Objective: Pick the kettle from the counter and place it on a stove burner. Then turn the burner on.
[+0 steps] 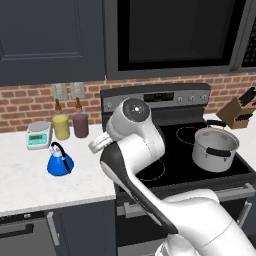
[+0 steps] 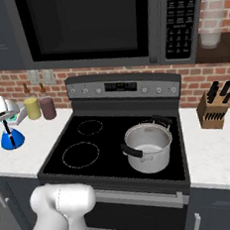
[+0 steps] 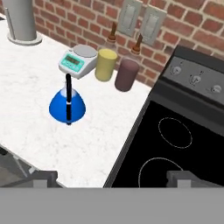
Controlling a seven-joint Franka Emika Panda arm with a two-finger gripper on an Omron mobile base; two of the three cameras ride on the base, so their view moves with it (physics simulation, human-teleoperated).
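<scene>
The small blue kettle point(image 1: 60, 163) point(image 2: 12, 139) point(image 3: 68, 106) stands upright on the white counter point(image 1: 30, 185) point(image 3: 92, 144), left of the stove, with its black handle arched over the top. My gripper point(image 3: 112, 178) point(image 1: 96, 143) hangs above the counter's right part, between kettle and stove. It is open, its two dark fingertips point(image 3: 43, 177) wide apart with nothing between them. The kettle lies ahead and to the left in the hand view, apart from the fingers. The large front-left stove burner point(image 2: 81, 155) point(image 3: 159, 173) is bare.
A silver pot point(image 1: 216, 148) point(image 2: 149, 147) sits on the front-right burner. A scale point(image 3: 78, 61), a yellow canister point(image 3: 106, 64) and a maroon canister point(image 3: 127, 74) stand behind the kettle. A knife block point(image 2: 212, 108) stands right of the stove, knobs point(image 2: 144, 89) line its back panel, and a microwave hangs above.
</scene>
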